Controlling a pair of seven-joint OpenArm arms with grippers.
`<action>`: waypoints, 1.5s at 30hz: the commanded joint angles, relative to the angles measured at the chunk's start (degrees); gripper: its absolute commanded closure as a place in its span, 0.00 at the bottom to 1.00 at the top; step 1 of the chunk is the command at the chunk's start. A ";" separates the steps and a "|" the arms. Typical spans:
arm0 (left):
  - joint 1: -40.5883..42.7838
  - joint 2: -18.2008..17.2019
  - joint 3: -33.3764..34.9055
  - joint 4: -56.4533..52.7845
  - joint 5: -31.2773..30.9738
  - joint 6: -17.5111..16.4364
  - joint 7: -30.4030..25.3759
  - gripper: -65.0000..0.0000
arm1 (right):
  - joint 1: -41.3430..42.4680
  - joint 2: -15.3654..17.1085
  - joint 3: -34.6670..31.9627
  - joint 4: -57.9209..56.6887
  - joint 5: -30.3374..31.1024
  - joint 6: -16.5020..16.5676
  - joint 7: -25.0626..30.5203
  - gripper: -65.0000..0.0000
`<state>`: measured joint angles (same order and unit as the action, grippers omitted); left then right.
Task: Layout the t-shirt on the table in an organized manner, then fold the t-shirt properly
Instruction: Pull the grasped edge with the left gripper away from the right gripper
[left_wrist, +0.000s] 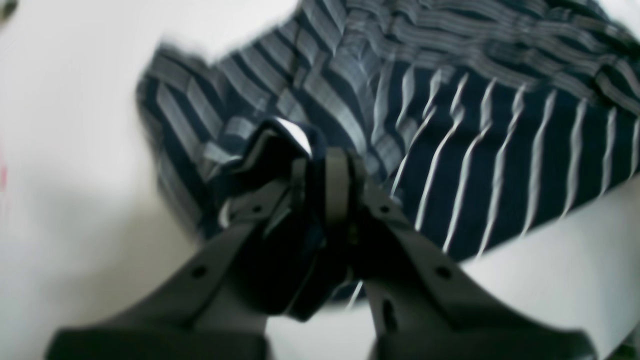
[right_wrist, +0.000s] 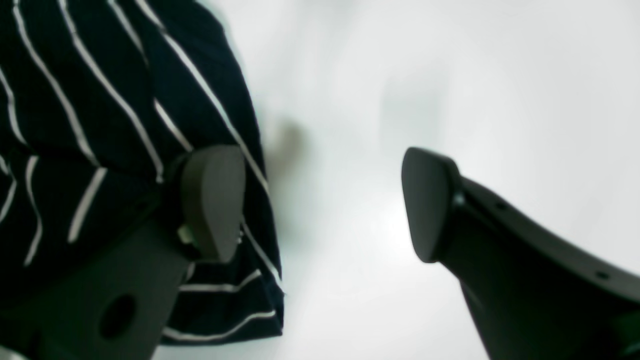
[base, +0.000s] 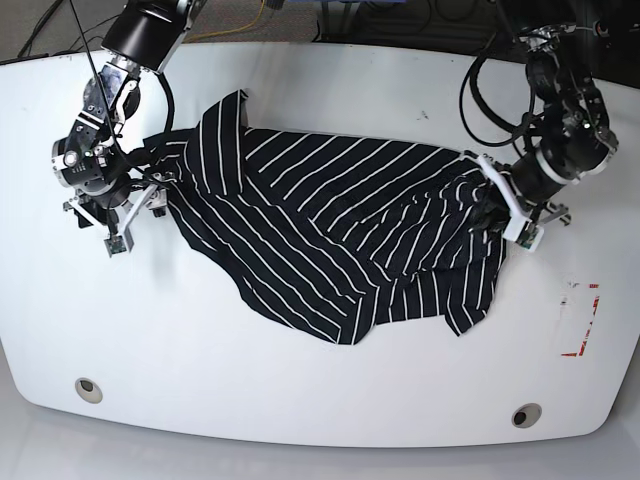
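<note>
One striped t-shirt (base: 330, 240) lies rumpled across the middle of the one white table (base: 300, 400), stretched between two arms, with two round grommets near the table's front edge and one red mark at its right side. The left gripper (left_wrist: 320, 165) has its jaws clamped on a bunched fold of the shirt's edge. The right gripper (right_wrist: 320, 205) stands with jaws wide apart at the shirt's other end, one finger (right_wrist: 212, 200) over the cloth and the other over bare table, holding nothing.

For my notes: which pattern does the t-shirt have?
The t-shirt is black with thin white stripes; base view shows it best.
</note>
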<state>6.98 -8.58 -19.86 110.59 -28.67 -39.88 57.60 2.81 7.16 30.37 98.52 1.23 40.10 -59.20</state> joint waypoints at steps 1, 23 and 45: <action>1.76 -3.07 -1.46 1.20 -5.14 -0.12 -1.38 0.96 | 0.93 0.53 0.09 0.86 0.30 -0.10 0.96 0.27; 15.57 -14.85 -8.93 1.02 -23.16 -0.12 -1.38 0.96 | 2.69 -3.42 -1.23 -1.33 0.30 -0.10 0.96 0.27; 15.57 -14.85 -8.85 0.93 -23.07 -0.12 -1.38 0.96 | 9.46 -5.71 4.31 -18.30 0.39 -0.10 4.21 0.27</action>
<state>22.83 -22.44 -28.36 110.69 -50.65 -39.90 57.45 10.37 0.71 34.39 81.17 1.02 39.99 -55.75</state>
